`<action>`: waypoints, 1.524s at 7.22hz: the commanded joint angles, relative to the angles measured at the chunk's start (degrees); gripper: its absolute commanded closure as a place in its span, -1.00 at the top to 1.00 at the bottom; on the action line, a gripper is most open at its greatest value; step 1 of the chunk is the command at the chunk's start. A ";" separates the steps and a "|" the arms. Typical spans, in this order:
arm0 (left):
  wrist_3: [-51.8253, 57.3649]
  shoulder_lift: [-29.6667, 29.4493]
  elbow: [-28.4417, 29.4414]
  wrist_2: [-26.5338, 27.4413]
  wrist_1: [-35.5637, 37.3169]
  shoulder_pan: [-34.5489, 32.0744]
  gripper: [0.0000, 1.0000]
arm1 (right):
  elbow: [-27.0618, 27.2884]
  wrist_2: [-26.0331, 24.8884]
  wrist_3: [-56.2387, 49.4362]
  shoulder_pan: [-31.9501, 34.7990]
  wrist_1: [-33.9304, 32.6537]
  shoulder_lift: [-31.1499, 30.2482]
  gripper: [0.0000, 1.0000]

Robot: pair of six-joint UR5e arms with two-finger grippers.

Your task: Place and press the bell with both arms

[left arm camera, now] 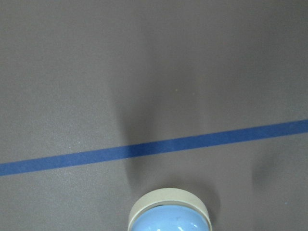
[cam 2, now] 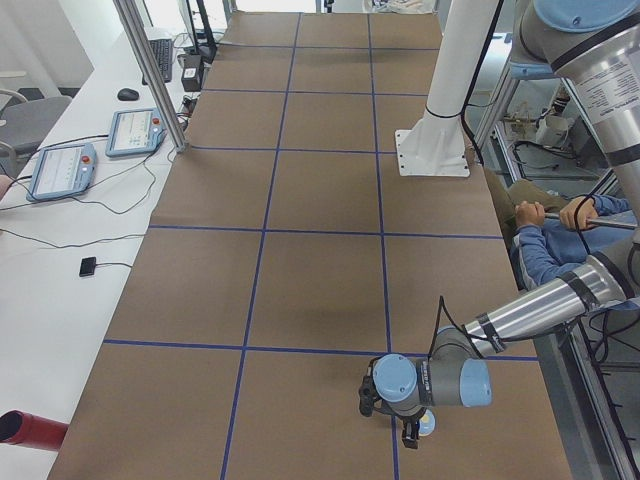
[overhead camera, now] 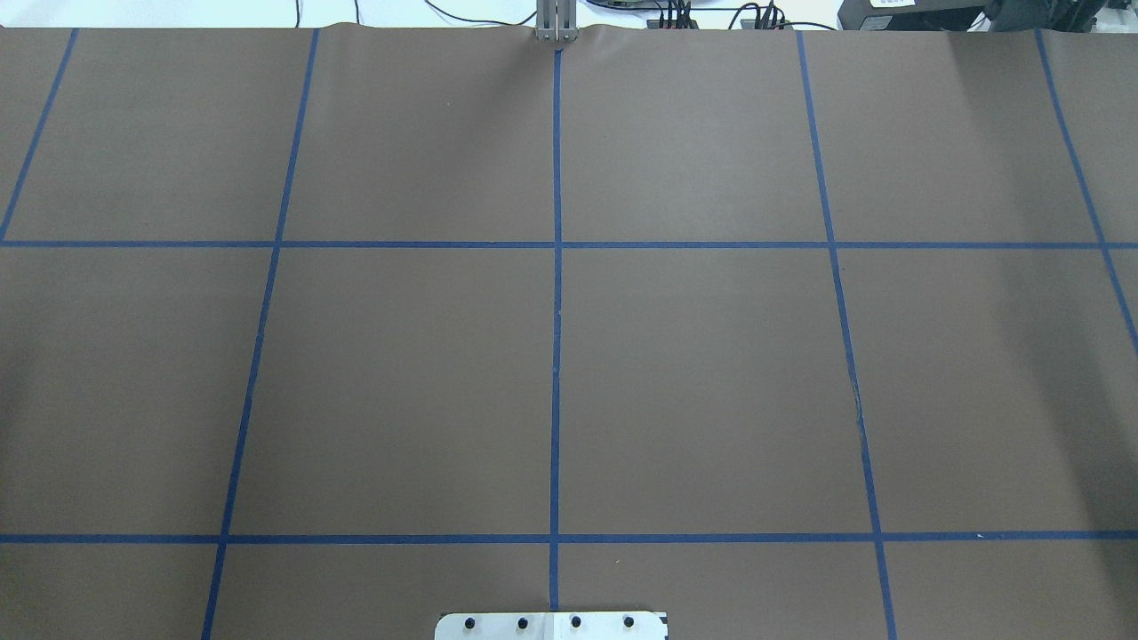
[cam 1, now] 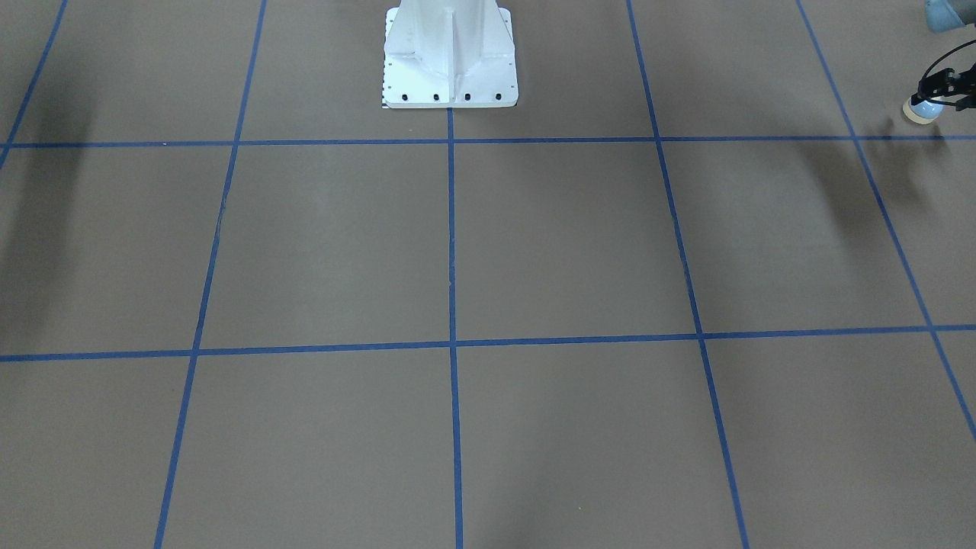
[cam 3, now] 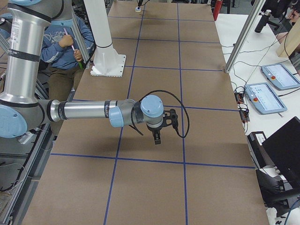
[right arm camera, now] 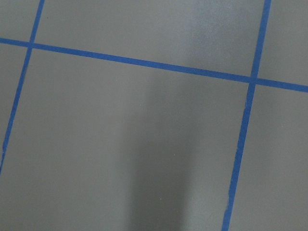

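Left gripper (cam 1: 934, 95) is open above the bell (cam 1: 921, 111), far out along the table from the white pedestal (cam 1: 450, 69) on the robot's left side, close to that end of the table. From where the wrist camera sits, the bell (left arm camera: 169, 219) fills the bottom edge of the view: blue dome nearest, cream base rim beyond it, pointing at the brown table cover. It rests on the surface, not held. A strip of blue tape (left arm camera: 154, 148) crosses the cover just past the rim. The left arm (cam 2: 540, 305) reaches out low from the robot's side, its wrist bent down over the bell.

The right gripper (cam 3: 157, 138) hangs above the table (overhead camera: 711, 356) well out from the pedestal towards the opposite end, pointing downward with nothing near it. It shows only from the side, and I cannot tell whether its jaws are parted or closed. The right arm (cam 3: 89, 111) stretches out level behind it. A seated person (cam 3: 65, 42) sits just beside the pedestal, off the table's edge.
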 commanded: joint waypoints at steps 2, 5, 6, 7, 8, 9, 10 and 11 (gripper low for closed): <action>-2.57 -0.02 0.74 -1.11 0.27 0.09 1.00 | -0.01 0.02 0.00 -0.16 -0.01 -0.19 1.00; -3.19 -0.10 1.27 -1.20 0.36 0.52 1.00 | -0.01 0.19 0.00 -0.33 -0.01 -0.19 1.00; -3.63 -0.10 1.53 -1.11 0.28 0.70 1.00 | -0.01 0.80 0.00 -0.33 -0.01 -0.19 1.00; -3.72 -0.19 1.53 -1.11 0.28 0.88 1.00 | -0.01 0.81 0.00 -0.42 -0.01 -0.19 1.00; -3.98 -0.19 2.05 -1.11 0.19 0.97 1.00 | -0.01 0.81 0.00 -0.42 -0.01 -0.19 1.00; -4.16 -0.80 2.84 -1.11 0.19 0.97 1.00 | -0.01 0.81 0.00 -0.42 -0.09 -0.19 1.00; -4.08 -2.20 5.37 -0.94 0.01 1.05 1.00 | -0.01 0.81 0.00 -0.42 -0.09 -0.19 1.00; -4.60 -2.74 5.40 -1.11 -0.08 1.14 1.00 | -0.01 0.81 0.00 -0.42 -0.09 -0.19 1.00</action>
